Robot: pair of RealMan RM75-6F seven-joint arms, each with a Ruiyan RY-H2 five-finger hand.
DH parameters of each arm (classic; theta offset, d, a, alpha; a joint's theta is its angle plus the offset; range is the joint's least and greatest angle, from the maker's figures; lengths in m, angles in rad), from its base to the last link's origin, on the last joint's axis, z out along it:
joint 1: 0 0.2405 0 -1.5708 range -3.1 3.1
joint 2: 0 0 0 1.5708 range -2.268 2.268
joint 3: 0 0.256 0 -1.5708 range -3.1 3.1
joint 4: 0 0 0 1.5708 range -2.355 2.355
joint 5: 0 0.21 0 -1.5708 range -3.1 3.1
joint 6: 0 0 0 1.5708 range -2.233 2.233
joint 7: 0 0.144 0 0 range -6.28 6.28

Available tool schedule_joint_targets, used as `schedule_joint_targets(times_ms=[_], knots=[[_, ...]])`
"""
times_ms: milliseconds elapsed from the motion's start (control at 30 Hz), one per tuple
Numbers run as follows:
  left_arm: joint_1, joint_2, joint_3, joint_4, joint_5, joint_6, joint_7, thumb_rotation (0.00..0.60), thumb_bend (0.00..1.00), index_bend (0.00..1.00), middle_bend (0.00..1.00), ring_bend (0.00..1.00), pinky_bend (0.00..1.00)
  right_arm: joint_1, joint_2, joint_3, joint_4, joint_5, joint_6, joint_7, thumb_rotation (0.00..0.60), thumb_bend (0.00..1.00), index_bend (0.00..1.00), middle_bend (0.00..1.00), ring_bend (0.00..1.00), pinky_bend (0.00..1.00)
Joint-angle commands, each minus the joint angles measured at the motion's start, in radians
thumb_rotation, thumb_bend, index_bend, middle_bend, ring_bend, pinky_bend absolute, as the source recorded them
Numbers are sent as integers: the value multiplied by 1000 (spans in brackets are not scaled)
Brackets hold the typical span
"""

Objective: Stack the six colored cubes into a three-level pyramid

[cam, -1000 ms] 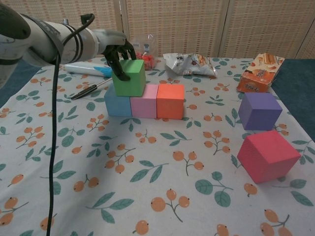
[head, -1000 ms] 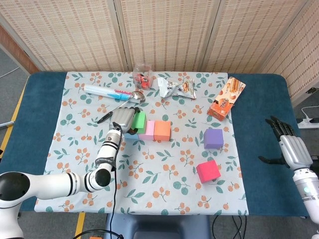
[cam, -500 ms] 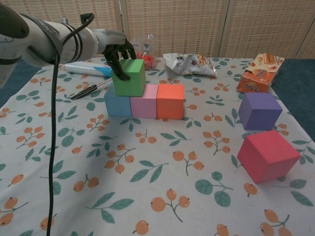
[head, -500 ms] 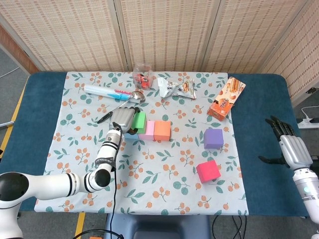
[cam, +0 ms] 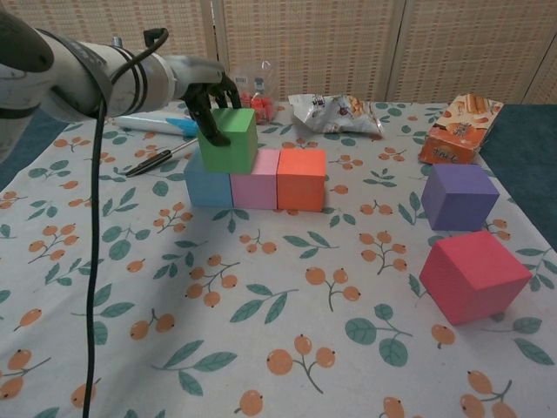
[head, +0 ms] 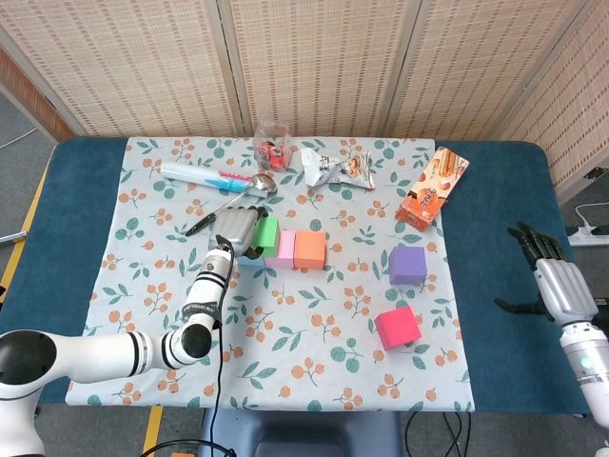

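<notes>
Left hand [cam: 207,94] has its fingers wrapped on the green cube [cam: 228,138], gripping it from the top-left edge; the cube sits on the second level, straddling the blue cube [cam: 207,185] and pink cube [cam: 256,178] directly beneath the hand. Orange cube [cam: 301,178] touches the pink one on the side away from the hand, so the base row of three is contiguous. Purple cube [cam: 459,196] and red cube [cam: 474,275] are well apart from the left hand, loose on the floral tablecloth [cam: 261,348], nearer the right hand. Right hand [head: 552,279] is off the cloth above the blue table [head: 504,333] edge, fingers spread, holding nothing. Behind the left hand: ladle [cam: 157,158], toothpaste tube [cam: 157,124], snack bag [cam: 335,113].
</notes>
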Motion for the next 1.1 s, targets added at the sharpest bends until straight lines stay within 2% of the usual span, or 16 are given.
schedule_joint_targets(times_ms=[33,133,267,367,533,633,800,933,1100], knots=[[1,-2,0,1,0,-1,0,600,341,280,333,359,302,0,-1,0,0,0,-1,0,600,18,0,39,0,73],[2,-4,-1,0,2,0,1,600,343,229,281,325,308,0,-1,0,1,0,-1,1,600,18,0,39,0,73],[2,-1,-2,-9,-6,3,11,600,345,73,175,262,325,-1,0,1,2,1,1,5,600,18,0,39,0,73],[1,0,-1,-14,-10,5,18,600,344,13,110,194,331,-1,0,1,4,0,1,9,600,17,0,39,0,73],[4,4,-3,-28,-8,10,16,600,336,0,15,76,328,0,-2,1,7,-2,-1,13,600,18,0,39,0,73],[8,15,-3,-51,-13,11,19,600,341,0,0,8,295,1,-4,1,9,-4,-2,15,600,18,0,39,0,73],[19,45,-4,-96,1,14,10,600,339,0,0,0,228,6,-7,3,11,-4,-6,14,600,18,0,39,0,73],[51,95,-4,-150,61,16,-30,600,327,0,0,0,179,15,-7,4,9,-3,-19,8,600,18,0,39,0,73],[97,187,11,-172,194,-87,-109,600,327,0,3,11,146,23,-1,12,-1,-4,-19,6,600,18,0,39,0,73]])
